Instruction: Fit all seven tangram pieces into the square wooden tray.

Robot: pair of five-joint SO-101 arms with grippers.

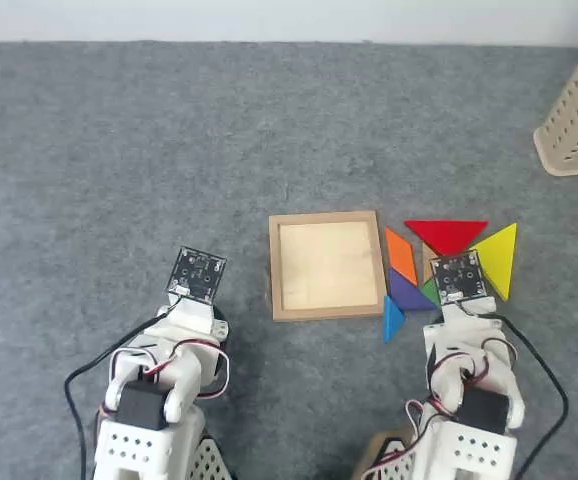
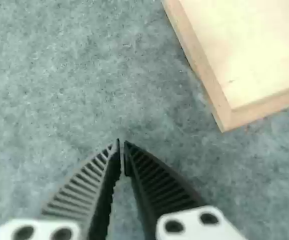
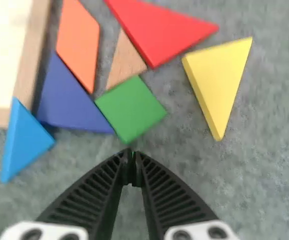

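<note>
none of the seven pieces is in the square wooden tray [image 1: 327,216] yet. its floor is bare wood, so by my reading the whole task is left to do. all seven lie in a tight cluster on the grey carpet [image 1: 119,150] just beside the tray's right side: a red triangle [image 1: 446,235] farthest from the arms, a yellow triangle [image 1: 499,258] on the outer side, an orange parallelogram [image 1: 400,255] and an indigo triangle [image 1: 406,291] nearest the tray, and a small blue triangle [image 1: 392,318] off the tray's near right corner.

the high view shows the tray whole and how the arms are placed, one on each side of it. the right arm's wrist camera covers part of the cluster there.

the right wrist view supplies what that camera hides: the green square [image 3: 130,107] entire and a small plain-wood triangle [image 3: 124,62] wedged between the red, orange and green pieces. it also shows the right gripper [image 3: 132,155] closed tip to tip with nothing in it, poised just short of the green square's corner.

the left wrist view shows the left gripper [image 2: 120,147] with its jaws all but closed and empty, over carpet near a tray corner.
</note>
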